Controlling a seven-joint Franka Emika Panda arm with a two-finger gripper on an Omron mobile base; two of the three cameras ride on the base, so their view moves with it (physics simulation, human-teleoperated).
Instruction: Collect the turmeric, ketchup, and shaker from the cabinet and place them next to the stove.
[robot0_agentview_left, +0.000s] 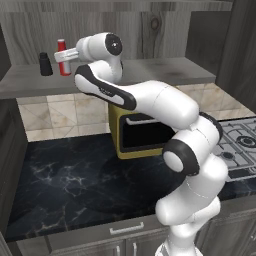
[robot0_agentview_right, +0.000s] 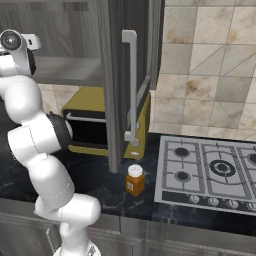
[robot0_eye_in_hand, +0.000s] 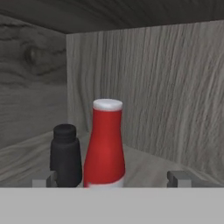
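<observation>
Item, gripper (robot0_eye_in_hand: 111, 178): I see its jaws spread wide, holding nothing. Item, ketchup (robot0_eye_in_hand: 105, 146): upright between my fingertips (robot0_eye_in_hand: 177, 178) on the cabinet (robot0_agentview_left: 150, 75) shelf. Item, shaker (robot0_eye_in_hand: 65, 155): just beside the ketchup, by one fingertip. Item, turmeric (robot0_agentview_right: 135, 180): on the counter (robot0_agentview_right: 100, 185), beside the stove (robot0_agentview_right: 210, 172).

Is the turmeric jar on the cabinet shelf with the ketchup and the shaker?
No, the turmeric jar stands on the dark counter just left of the stove, under the open cabinet door.
</observation>
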